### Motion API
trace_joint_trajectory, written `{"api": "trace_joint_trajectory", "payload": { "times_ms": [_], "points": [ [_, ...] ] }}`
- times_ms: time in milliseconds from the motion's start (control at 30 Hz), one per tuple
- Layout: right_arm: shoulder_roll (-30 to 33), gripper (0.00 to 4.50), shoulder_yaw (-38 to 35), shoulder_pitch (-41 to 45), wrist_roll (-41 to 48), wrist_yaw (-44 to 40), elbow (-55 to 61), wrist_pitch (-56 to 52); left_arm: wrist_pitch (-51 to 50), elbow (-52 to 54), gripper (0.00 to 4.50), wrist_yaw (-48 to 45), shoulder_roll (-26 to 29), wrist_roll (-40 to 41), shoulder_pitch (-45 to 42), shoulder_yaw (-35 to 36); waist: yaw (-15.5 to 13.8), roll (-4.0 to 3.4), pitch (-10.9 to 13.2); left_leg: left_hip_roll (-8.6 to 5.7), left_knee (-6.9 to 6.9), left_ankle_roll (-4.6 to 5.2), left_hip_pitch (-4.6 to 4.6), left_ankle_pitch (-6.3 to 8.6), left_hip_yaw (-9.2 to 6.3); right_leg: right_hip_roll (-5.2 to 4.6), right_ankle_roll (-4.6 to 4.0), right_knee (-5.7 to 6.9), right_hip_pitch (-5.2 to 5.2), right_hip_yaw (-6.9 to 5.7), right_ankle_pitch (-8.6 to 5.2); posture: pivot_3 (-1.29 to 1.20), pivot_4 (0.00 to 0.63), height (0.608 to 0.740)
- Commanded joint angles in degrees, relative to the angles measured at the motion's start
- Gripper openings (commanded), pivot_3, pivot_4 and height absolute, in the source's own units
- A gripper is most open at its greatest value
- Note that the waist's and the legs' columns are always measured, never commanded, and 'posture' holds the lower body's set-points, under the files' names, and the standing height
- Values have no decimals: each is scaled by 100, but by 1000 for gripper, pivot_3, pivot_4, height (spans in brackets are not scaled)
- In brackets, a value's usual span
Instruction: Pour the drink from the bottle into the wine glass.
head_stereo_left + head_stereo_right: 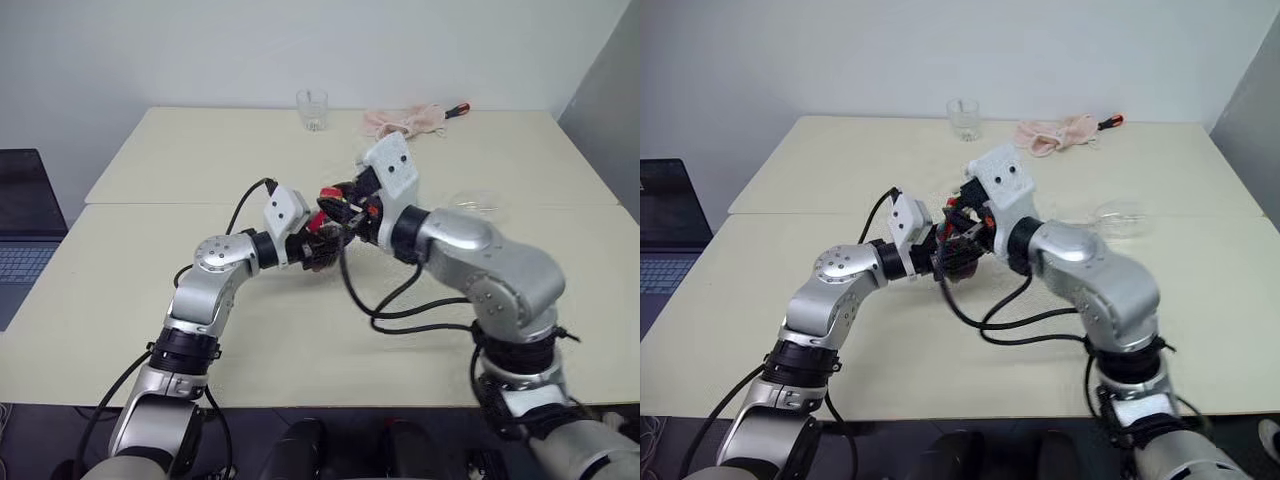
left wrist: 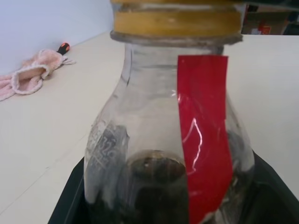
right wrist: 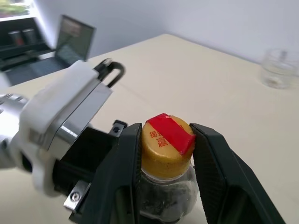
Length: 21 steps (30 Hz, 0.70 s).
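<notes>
gripping yellow cap [image 3: 166,149], drink [image 2: 154,170] inside bottle [image 2: 163,135]

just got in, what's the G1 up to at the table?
It is working on a small clear plastic bottle holding a little dark drink. The left hand grips the bottle's body above the cream table, while the right hand has its fingers closed on the yellow cap, which has a red strip across it. The cap is on and nothing is poured. A clear wine glass sits to the robot's right; a short tumbler and pink cloth sit at the far edge.
</notes>
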<state>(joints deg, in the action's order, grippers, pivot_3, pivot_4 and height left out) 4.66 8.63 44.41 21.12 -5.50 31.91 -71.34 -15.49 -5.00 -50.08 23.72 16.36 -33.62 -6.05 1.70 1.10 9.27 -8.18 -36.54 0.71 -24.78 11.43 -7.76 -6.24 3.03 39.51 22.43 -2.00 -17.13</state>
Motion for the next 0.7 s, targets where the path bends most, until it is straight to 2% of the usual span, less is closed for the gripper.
{"api": "trace_joint_trajectory", "payload": {
  "times_ms": [33,200,300,467,600,700],
  "points": [
    [-198,1241,-547,197,-863,1135,216,-132,143,-64,2334,32,28,-4,-19,165,1,0,0,0,0,0,0,0,0,1,0,2,1,0,0,0,150,740],
    [-337,1241,-494,204,-841,1245,139,-205,209,-190,2314,32,-71,-5,-150,111,-3,-1,0,-4,-4,0,0,0,1,1,0,0,-1,0,0,0,150,740],
    [-308,1241,-564,173,-631,1033,131,-160,219,-215,2301,23,-84,-4,-187,98,14,-1,0,-3,-2,0,0,0,1,2,0,4,1,1,0,0,150,740],
    [7,2912,-1140,421,-221,463,-101,61,198,-149,2288,-20,-67,38,-144,108,14,-1,0,-2,-1,0,0,0,1,3,0,3,1,0,0,0,150,740],
    [831,4400,-1343,698,396,-749,-323,403,181,-130,2249,-66,-79,77,-133,116,-8,-1,0,-3,-2,1,0,0,2,3,0,0,-2,-3,0,0,150,740],
    [1461,4500,-1599,710,1044,-1911,-637,710,162,-105,2233,-174,-86,129,-111,113,5,-1,0,-4,-1,3,0,2,1,3,1,-11,-9,-6,0,0,150,740]
  ]
}}
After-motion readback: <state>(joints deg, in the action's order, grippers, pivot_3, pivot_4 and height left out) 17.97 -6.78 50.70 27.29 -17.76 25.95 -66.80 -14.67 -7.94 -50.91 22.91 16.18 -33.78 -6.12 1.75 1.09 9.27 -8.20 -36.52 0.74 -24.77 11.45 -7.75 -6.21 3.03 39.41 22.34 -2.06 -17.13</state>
